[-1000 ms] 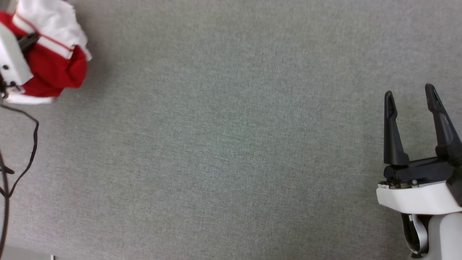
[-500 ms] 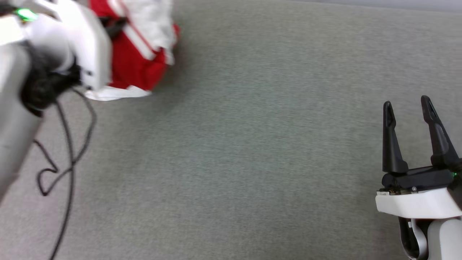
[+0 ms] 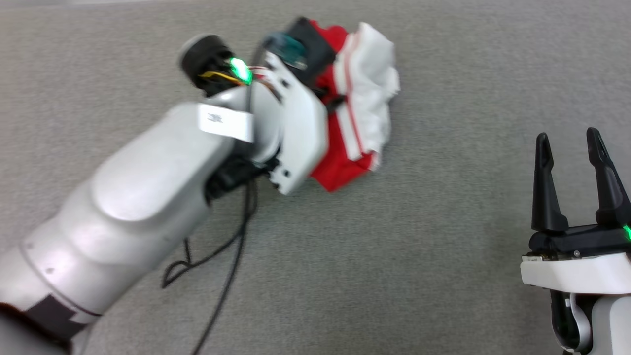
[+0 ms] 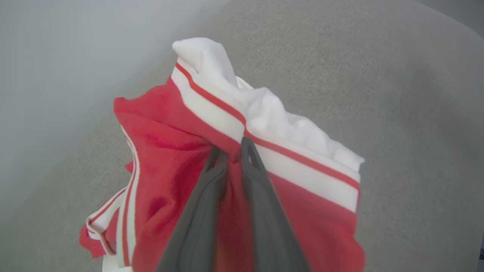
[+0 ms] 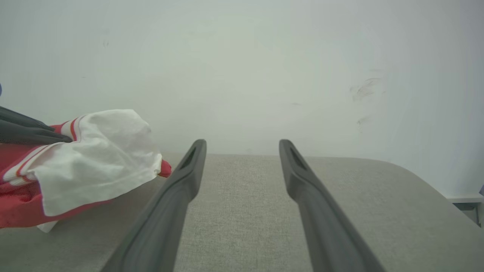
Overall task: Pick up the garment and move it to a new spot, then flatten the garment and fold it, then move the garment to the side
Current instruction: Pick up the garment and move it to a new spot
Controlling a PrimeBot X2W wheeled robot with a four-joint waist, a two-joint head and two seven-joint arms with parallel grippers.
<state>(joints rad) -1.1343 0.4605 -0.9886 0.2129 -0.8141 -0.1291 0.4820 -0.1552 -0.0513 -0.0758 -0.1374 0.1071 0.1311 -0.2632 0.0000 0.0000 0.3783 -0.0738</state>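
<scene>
The garment point(image 3: 360, 113) is a bunched red and white shirt with red-white striped trim, hanging as a bundle just above the grey cloth surface. My left gripper point(image 4: 234, 149) is shut on a red fold of the garment point(image 4: 170, 158) beside a white striped band; in the head view its dark fingertips show past the white wrist housing. In the right wrist view the garment point(image 5: 90, 166) sits at the left, with the left gripper's dark fingers point(image 5: 30, 132) reaching into it. My right gripper point(image 3: 569, 140) stands open at the lower right, well apart from the garment, with nothing between its fingers point(image 5: 189, 166).
A grey fabric-covered surface point(image 3: 419, 236) spreads under everything. My pale left forearm point(image 3: 138, 197) crosses the lower left, with black cables point(image 3: 231, 256) dangling beneath it. A pale wall point(image 5: 242, 68) rises behind the surface's far edge.
The left arm has carried the garment rightward, from the upper left corner to the upper middle of the head view. The view has also shifted. The right gripper stays open.
</scene>
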